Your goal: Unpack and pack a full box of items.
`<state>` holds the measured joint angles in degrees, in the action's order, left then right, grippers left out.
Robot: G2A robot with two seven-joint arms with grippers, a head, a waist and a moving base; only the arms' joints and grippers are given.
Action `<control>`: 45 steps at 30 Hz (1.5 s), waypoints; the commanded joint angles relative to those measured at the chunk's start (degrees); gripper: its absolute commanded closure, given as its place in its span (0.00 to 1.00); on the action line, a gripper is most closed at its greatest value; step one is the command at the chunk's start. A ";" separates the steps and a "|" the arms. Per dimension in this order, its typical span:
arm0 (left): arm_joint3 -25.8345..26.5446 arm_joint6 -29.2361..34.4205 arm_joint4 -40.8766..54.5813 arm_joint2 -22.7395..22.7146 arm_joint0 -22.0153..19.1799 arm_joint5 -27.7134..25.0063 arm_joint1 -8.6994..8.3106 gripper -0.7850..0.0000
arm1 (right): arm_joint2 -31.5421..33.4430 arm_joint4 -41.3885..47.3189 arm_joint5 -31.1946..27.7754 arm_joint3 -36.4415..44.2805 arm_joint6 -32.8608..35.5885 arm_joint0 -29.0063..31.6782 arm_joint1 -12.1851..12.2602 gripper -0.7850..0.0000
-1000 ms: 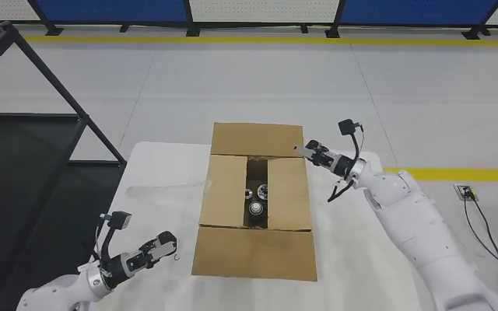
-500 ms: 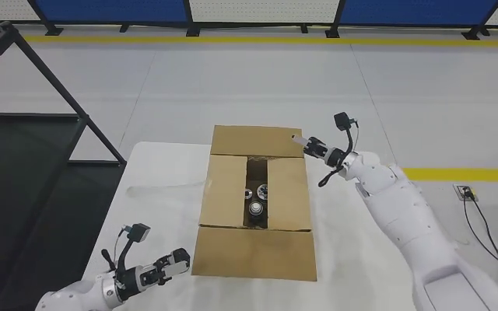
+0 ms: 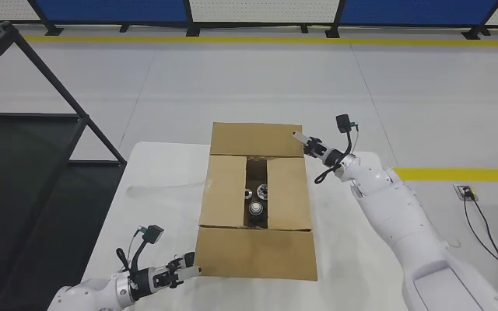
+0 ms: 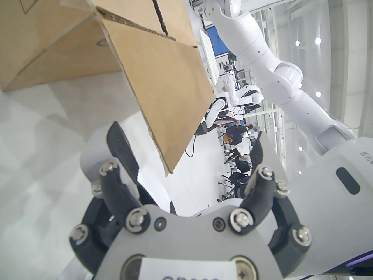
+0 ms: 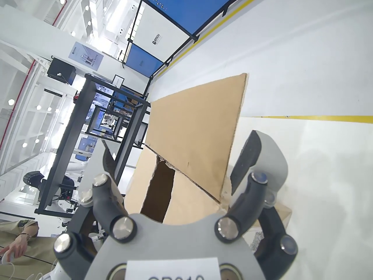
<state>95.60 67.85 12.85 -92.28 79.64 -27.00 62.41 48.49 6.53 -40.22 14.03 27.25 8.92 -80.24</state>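
A cardboard box [image 3: 289, 194] stands mid-table, its side flaps half folded in over a narrow gap. Dark round items [image 3: 254, 210] show through that gap. At the left corner of the near flap [image 3: 257, 255] sits my left gripper [image 3: 187, 269]. In the left wrist view that gripper [image 4: 189, 152] is open, with the flap corner [image 4: 170, 158] between its fingers and not pinched. My right gripper [image 3: 299, 138] is at the right corner of the far flap [image 3: 257, 140]. In the right wrist view it [image 5: 177, 158] is open, astride the flap's edge [image 5: 230, 152].
The white table [image 3: 159, 194] has free room on both sides of the box. A black metal frame [image 3: 54, 132] stands off the table's left side. Grey floor with a yellow line [image 3: 436, 173] lies beyond.
My left gripper has travelled right along the table's front to the near flap's corner. My right gripper has shifted a little at the far flap's right corner.
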 commanded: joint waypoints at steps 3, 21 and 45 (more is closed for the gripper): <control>0.00 0.01 0.01 -0.03 0.01 0.00 0.01 0.00 | -0.01 -0.04 -0.03 0.03 -0.06 0.01 0.02 0.00; 1.46 -3.86 0.14 4.29 -1.36 0.19 0.42 0.00 | 1.83 2.36 -5.83 -1.78 0.05 -0.92 0.44 0.00; 1.78 -8.08 0.95 6.54 -1.94 0.01 -0.42 0.00 | 2.15 -4.64 -2.97 -0.59 -4.04 -0.51 0.73 0.00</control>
<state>97.31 59.91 13.64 -85.71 77.62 -26.92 62.04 50.85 2.34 -44.16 13.39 23.27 8.28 -79.31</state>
